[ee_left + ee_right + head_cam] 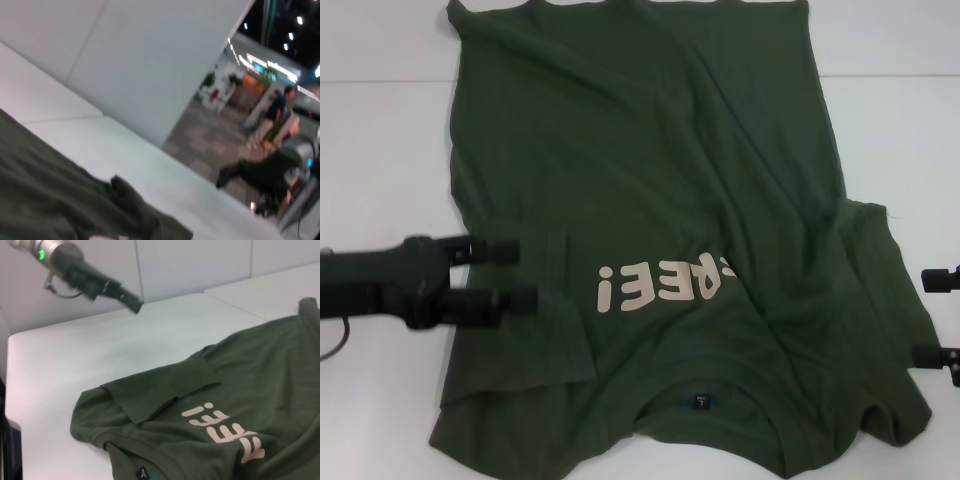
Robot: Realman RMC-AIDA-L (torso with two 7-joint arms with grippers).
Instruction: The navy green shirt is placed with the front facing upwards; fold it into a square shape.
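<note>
The dark green shirt (650, 200) lies front up on the white table, its collar and dark neck label (705, 402) nearest me and its beige lettering (670, 285) upside down. The sleeve on my left is folded inward over the body (535, 340). My left gripper (526, 273) is open and empty, hovering over the shirt's left edge beside that fold. My right gripper (920, 316) is open and empty at the shirt's right sleeve edge. The right wrist view shows the shirt (235, 390), the folded sleeve (150, 390) and the left gripper (122, 294) raised above the table.
The white table (380, 150) shows to the left and right of the shirt, with a seam line across its far part. The shirt's hem reaches the far edge of the head view. The left wrist view shows shirt cloth (50, 200), table (150, 160) and a room beyond.
</note>
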